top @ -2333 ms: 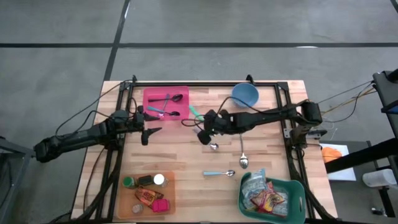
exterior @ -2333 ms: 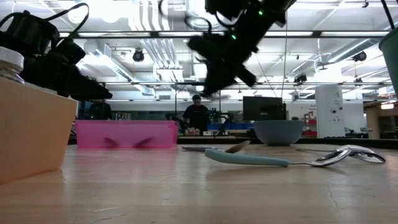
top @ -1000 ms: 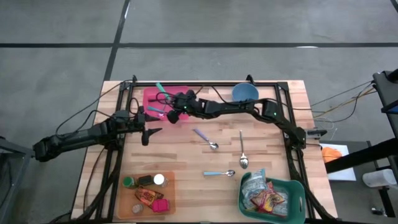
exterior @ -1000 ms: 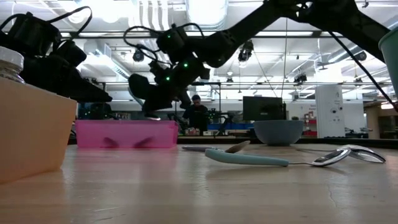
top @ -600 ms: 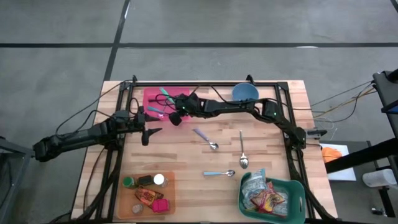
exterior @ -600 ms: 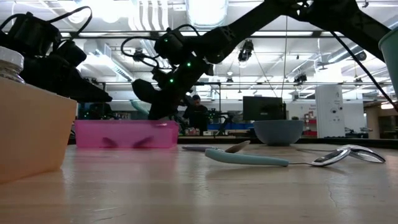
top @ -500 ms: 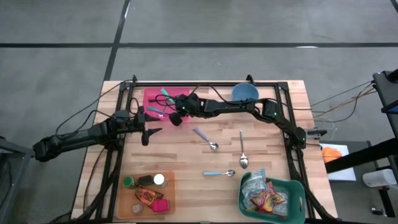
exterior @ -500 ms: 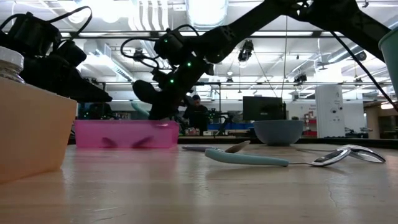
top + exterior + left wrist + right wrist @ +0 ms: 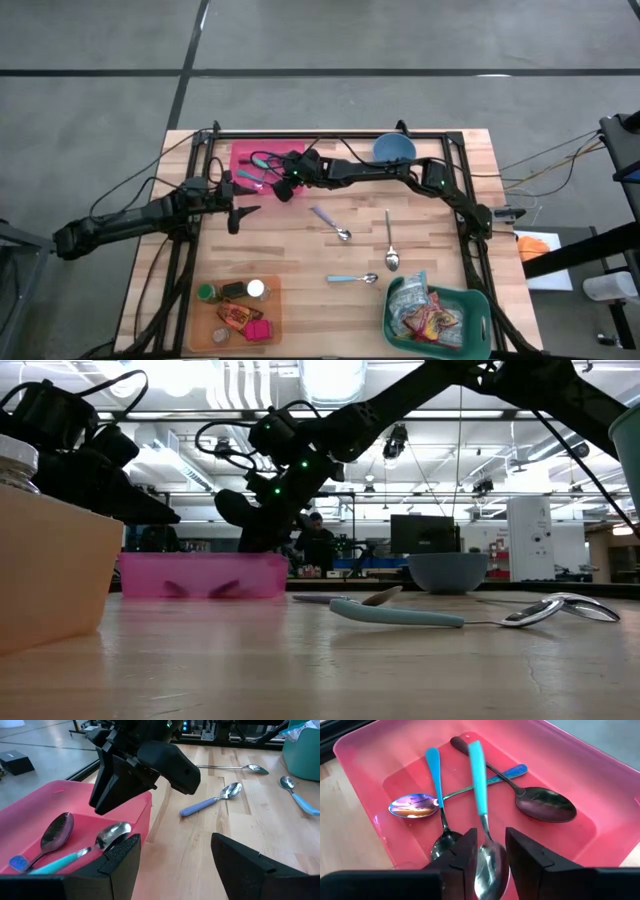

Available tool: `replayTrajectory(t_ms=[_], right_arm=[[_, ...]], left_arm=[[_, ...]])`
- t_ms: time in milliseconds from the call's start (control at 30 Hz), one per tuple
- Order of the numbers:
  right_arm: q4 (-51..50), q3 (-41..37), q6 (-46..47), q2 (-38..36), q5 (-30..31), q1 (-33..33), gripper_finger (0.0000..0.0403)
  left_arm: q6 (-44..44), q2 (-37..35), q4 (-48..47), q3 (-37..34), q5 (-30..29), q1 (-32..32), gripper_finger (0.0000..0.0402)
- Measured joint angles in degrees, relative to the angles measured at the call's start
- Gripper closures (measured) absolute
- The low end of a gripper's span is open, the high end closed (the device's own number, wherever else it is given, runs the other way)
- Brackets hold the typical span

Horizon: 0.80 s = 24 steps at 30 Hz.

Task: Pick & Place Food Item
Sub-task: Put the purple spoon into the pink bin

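A pink tray (image 9: 292, 148) at the table's far left holds several spoons. My right gripper (image 9: 491, 870) hovers low over it, pointing slantwise down, fingers slightly apart. The bowl of a teal-handled spoon (image 9: 478, 785) sits between them. Its handle reaches away over the tray floor and looks blurred. In the high view the teal spoon (image 9: 262, 160) lies across the tray just left of my right gripper (image 9: 281, 185). My left gripper (image 9: 243, 214) waits open at the tray's near left corner, holding nothing. No food item is at either gripper. My right gripper has the teal spoon's bowl (image 9: 490, 862) between its two slightly parted fingers, which come from above and slant down toward the tray. I cannot tell whether the fingers touch the bowl. The handle points away along the fingers' line, low over the other spoons.
Three loose spoons lie mid-table: purple-handled (image 9: 330, 222), silver (image 9: 390, 242), light blue (image 9: 350, 278). A blue bowl (image 9: 394, 152) stands at the far right. A green basket (image 9: 476, 312) of snack packets sits near right, an orange tray (image 9: 272, 318) of small items near left.
My right gripper has travelled from mid-table to over the pink tray. The teal spoon's handle, which stuck out toward the tray's far left corner, has swung down and now lies low across the tray.
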Motion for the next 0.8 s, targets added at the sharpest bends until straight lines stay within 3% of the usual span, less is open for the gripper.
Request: replayTrajectory(t_ms=[500, 700, 800], right_arm=[[-3.2, 0.8, -3.4, -4.1, 0.3, 2.4, 0.03], [-12.9, 0.6, -5.0, -10.9, 2.3, 6.7, 0.03], [-19.9, 0.1, -1.0, -13.9, 3.6, 9.8, 0.03]], left_arm=[[0.0, 0.0, 0.0, 0.0, 0.0, 0.0, 0.0158], [0.0, 0.0, 0.0, 0.0, 0.0, 0.0, 0.0158], [0.0, 0.0, 0.0, 0.0, 0.0, 0.0, 0.0158]])
